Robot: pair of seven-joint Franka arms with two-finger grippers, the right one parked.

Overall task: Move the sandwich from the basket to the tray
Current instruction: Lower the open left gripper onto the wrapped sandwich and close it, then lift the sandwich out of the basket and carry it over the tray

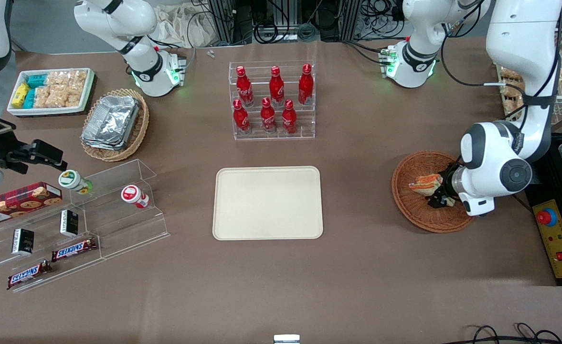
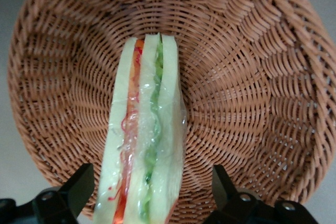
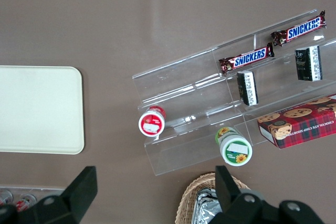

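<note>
The sandwich (image 1: 425, 183), a wrapped wedge of white bread with orange-red and green layers, lies in the round reddish-brown wicker basket (image 1: 407, 210) toward the working arm's end of the table. My left gripper (image 1: 440, 197) is above the basket, open. In the left wrist view the gripper (image 2: 149, 190) straddles the sandwich (image 2: 147, 140), with one black finger (image 2: 79, 187) close beside it and a gap on the other side. The basket's weave (image 2: 252, 87) fills that view. The cream tray (image 1: 267, 203) lies flat at the table's middle, and also shows in the right wrist view (image 3: 39, 109).
A clear rack of red bottles (image 1: 273, 100) stands farther from the front camera than the tray. A tan oval basket with foil containers (image 1: 114, 123), a white snack bin (image 1: 51, 91) and a clear shelf with snacks (image 1: 80, 220) lie toward the parked arm's end. A yellow button box (image 1: 555, 236) lies beside the round basket.
</note>
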